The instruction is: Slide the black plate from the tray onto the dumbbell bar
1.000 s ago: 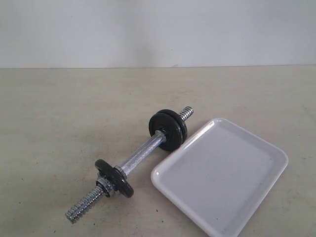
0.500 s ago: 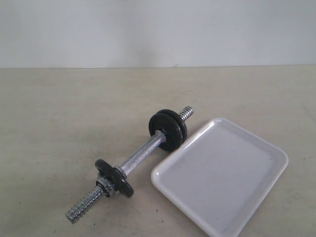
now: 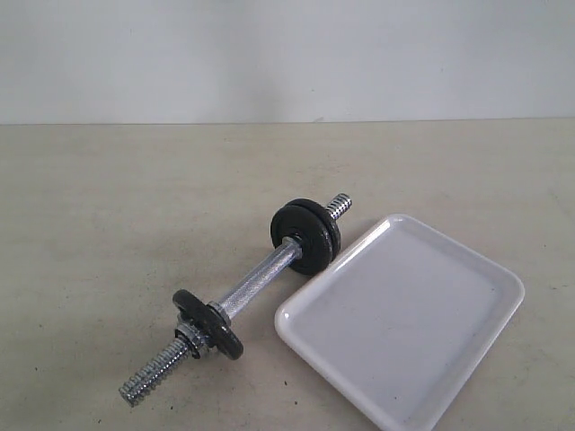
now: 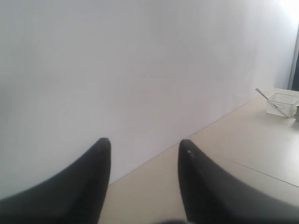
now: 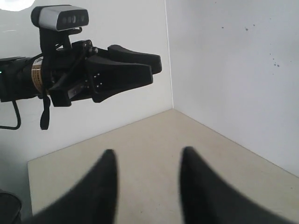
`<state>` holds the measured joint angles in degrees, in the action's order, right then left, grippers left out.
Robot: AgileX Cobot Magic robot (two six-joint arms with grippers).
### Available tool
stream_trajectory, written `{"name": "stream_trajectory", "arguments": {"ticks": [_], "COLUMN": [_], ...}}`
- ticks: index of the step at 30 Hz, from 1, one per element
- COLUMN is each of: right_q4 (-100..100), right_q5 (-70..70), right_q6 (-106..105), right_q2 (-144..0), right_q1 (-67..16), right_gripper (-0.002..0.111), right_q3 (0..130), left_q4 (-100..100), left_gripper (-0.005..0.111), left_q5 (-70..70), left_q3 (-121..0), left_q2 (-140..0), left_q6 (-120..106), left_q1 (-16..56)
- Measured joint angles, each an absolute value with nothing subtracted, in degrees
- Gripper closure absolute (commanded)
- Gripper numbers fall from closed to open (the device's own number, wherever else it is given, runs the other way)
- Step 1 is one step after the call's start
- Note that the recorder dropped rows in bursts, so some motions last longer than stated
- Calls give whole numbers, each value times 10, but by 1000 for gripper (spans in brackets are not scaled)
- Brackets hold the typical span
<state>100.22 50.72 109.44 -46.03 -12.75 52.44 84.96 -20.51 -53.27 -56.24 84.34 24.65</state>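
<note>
The dumbbell bar (image 3: 256,280) lies slantwise on the beige table, just left of the white tray (image 3: 404,314). The tray holds nothing. Two black discs (image 3: 307,237) sit pressed together near the bar's far threaded end, and I cannot tell which one is the black plate. One more black disc (image 3: 208,323) with a chrome nut sits near the near end. Neither gripper shows in the exterior view. My left gripper (image 4: 145,143) is open and empty, pointing at a white wall. My right gripper (image 5: 149,151) is open and empty above bare table. The right wrist view also shows the left gripper (image 5: 154,70) held high.
A clear plastic container (image 4: 282,103) with a thin utensil in it stands at the table's far side in the left wrist view. White walls close off the table at the back and sides. The tray's near corner runs past the exterior view's bottom edge.
</note>
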Motion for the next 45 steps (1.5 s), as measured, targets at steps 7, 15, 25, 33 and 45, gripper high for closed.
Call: {"name": "stream_trajectory", "arguments": {"ticks": [7,15,25,33,45], "right_q4": [1002,1002,1002,1002,1003], "right_q5": [507,467,397,371,296], "right_q6": [1094,1092,1076,1039,1006], "right_q2": [-460,-460,-460,-455,-347], "right_q1": [-127,-127,-127,-127,-127], "right_gripper": [104,104,104,104,104], "right_q3": [524,524,524,524,524], "left_q4": [862,913,977,997,1001], "left_gripper": [77,102,102,102,102], "left_q5": [-206,-207,-205,-169,-90], "left_q3": [-533,-533,-533,-514,-418], "left_q2": [-562,-562,-562,-545,-400], "left_q6": [846,858,873,913,881], "left_q1": [246,246,246,246,246]}}
